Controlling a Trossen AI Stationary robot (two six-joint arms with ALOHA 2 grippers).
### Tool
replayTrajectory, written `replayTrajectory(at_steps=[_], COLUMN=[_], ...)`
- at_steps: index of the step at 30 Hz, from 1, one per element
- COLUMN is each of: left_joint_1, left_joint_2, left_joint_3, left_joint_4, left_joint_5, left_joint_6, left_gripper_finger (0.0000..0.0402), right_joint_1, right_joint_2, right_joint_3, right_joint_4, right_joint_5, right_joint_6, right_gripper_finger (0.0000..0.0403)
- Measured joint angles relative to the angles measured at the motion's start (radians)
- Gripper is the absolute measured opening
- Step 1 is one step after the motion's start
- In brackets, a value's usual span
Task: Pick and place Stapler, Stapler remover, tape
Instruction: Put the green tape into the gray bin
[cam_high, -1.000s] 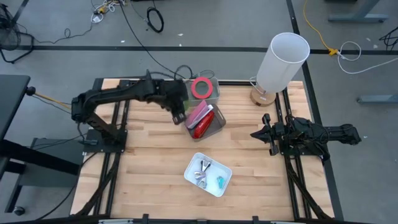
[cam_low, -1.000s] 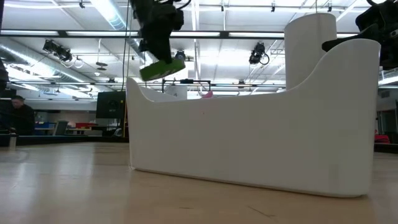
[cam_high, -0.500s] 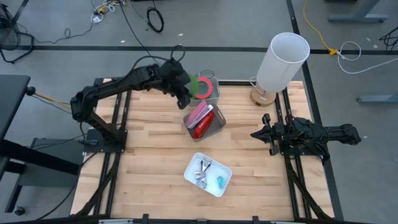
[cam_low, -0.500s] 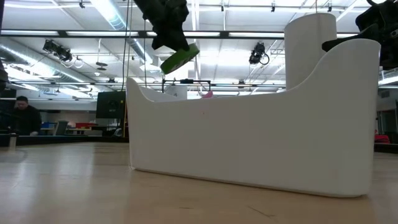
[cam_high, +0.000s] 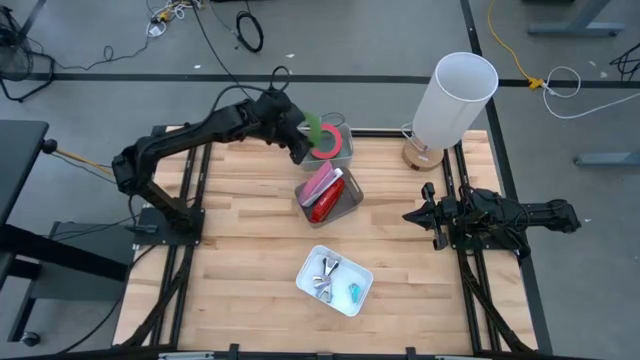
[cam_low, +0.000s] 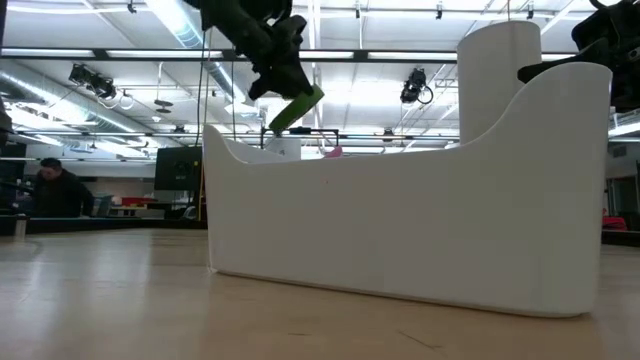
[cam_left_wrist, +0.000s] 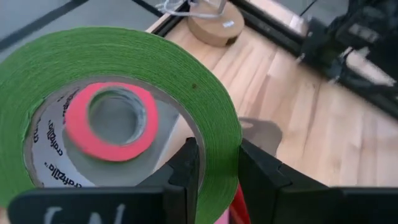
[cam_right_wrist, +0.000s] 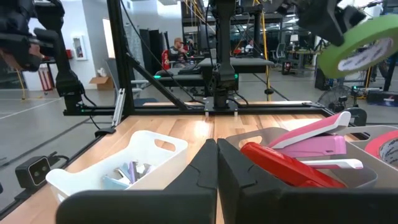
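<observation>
I have the left gripper (cam_high: 306, 138) clamping a green tape roll (cam_high: 312, 130) above the grey bin (cam_high: 350, 200) at the tabletop's far edge, where the red-pink tape roll (cam_high: 330, 142) already lies, while the right gripper (cam_high: 420, 217), fingers closed and empty, waits near the right edge.

white bin (cam_low: 400, 220) hiding its contents in low view, green tape (cam_left_wrist: 124, 74) cropped

left hand (cam_high: 303, 137) reaches out, fingers clamped; right hand (cam_high: 424, 216) rests closed at the table's right edge.
</observation>
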Motion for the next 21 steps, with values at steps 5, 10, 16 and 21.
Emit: replayTrajectory(at_steps=[5, 10, 16, 21], left_joint_1=[0.023, 0.052, 0.085, 0.102], left_joint_2=[0.001, 0.001, 0.001, 0.001], left_joint_3=[-0.083, -0.169, -0.279, -0.366], left_joint_4=[0.134, 0.289, 0.501, 0.663], left_joint_5=[0.043, 0.083, 0.120, 0.137], left_joint_6=[-0.106, -0.164, -0.198, -0.199], left_gripper_finger=[0.0096, 0.0095, 0.0098, 0.0096], right_joint_1=[0.000, 0.000, 0.000, 0.000], right_joint_2=[0.000, 0.000, 0.000, 0.000], right_joint_3=[0.000, 0.000, 0.000, 0.000], right_joint_4=[0.000, 0.000, 0.000, 0.000], right_joint_5=[0.000, 0.000, 0.000, 0.000], right_joint_6=[0.000, 0.000, 0.000, 0.000], right_gripper_finger=[0.0002, 0.0002, 0.0002, 0.0002])
